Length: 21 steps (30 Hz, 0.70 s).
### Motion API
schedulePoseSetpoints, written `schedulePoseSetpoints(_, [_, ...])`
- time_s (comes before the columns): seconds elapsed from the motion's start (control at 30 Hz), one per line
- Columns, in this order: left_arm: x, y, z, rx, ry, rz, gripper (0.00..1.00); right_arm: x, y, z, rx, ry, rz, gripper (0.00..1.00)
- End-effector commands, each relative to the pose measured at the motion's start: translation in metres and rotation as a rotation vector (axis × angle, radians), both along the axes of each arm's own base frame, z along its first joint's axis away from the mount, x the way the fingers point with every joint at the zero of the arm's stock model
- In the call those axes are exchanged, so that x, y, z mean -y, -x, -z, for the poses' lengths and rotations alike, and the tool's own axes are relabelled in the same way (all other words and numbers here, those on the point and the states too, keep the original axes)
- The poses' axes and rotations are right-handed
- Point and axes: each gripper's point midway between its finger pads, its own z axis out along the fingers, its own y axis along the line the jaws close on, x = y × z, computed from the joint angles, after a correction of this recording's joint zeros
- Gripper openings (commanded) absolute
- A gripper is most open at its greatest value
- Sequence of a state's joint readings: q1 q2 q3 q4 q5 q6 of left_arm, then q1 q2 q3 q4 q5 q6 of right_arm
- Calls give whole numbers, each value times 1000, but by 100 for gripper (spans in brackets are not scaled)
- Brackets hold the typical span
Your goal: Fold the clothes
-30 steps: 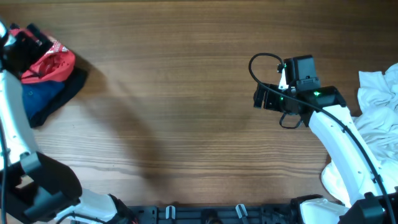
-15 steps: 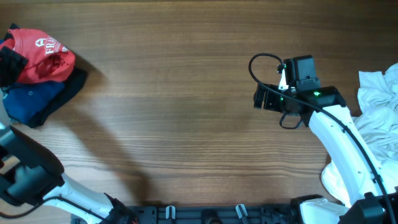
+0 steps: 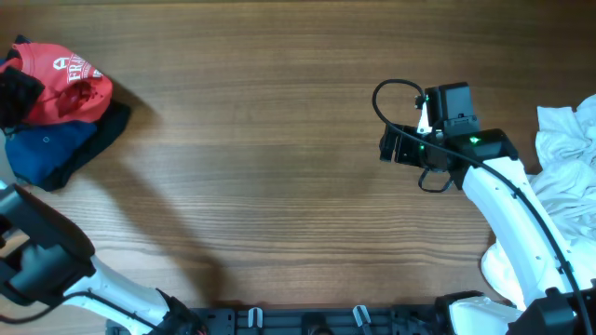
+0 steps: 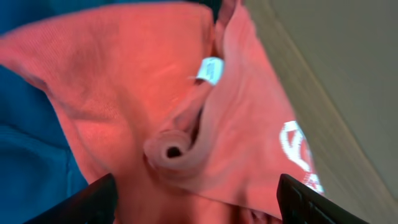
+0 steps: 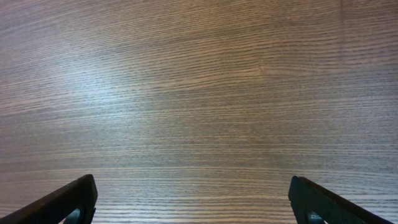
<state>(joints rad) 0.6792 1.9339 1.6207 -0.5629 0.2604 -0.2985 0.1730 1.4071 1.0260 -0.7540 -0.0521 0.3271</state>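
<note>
Far left on the table (image 3: 279,140), I see the red T-shirt (image 3: 65,82) bunched on a blue garment (image 3: 51,149), my left gripper (image 4: 199,202) over it, jaws wide apart astride its folds, right gripper (image 5: 199,202) gaping, holding nothing, above the wood.

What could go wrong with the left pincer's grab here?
1. The left pincer straddles a rolled fold in the middle of the red T-shirt, not a hem; it may lift as a wad.
2. The shirt lies on a blue garment; a deep pinch might catch both.
</note>
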Motion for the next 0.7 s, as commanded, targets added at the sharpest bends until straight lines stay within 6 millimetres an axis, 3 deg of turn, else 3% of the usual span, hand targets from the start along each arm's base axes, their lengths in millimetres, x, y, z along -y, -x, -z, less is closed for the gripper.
schedulePoseSetpoints(0.0, [3, 1, -36, 62, -44, 8, 83, -1, -1, -1, 6, -11, -11, 100])
schedulePoseSetpoints(0.33, [-2, -5, -4, 25, -14, 8, 86, -1, 0, -1, 1, -14, -4, 99])
schedulePoseSetpoints(0.6, [-8, -15, 22, 12, -3, 11, 76, -2, 0, -1, -1, -26, 12, 99])
schedulePoseSetpoints(0.67, [-9, -17, 21, 22, -8, 12, 63, -2, 1, -1, -3, -26, 12, 99])
